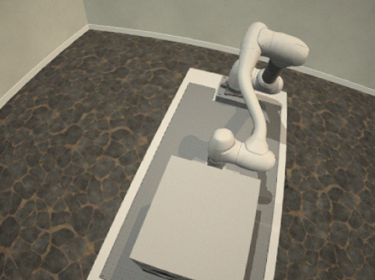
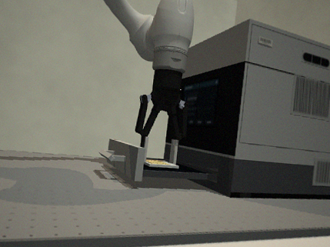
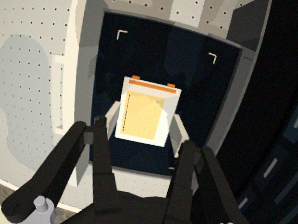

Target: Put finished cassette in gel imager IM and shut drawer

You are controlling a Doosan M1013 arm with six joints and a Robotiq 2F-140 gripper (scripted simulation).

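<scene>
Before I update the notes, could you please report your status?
Gripper shut on cassette. Drawer open, cassette inside its outline. No obstruction seen above cassette's far end.

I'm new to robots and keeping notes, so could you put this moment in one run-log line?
drawer: open | cassette: between gripper fingers, over glass | drawer shutting: not done

Surface finishes: imager, arm and deck

The imager housing (image 1: 200, 220) (image 2: 281, 122) looked matt and smooth, like painted metal; its drawer glass (image 3: 145, 55) was dark, smooth and faintly glossy. The cassette (image 2: 162, 164) (image 3: 148, 112) appeared to be smooth plastic. The arm (image 1: 251, 76) (image 2: 172, 28) had a smooth, pale shell with a soft sheen. The gripper (image 2: 161, 139) (image 3: 145, 116) was matt black. The perforated deck (image 1: 151, 188) (image 2: 60, 215) (image 3: 30, 25) looked matt. The floor (image 1: 61, 150) had a stone-like pattern.
</scene>
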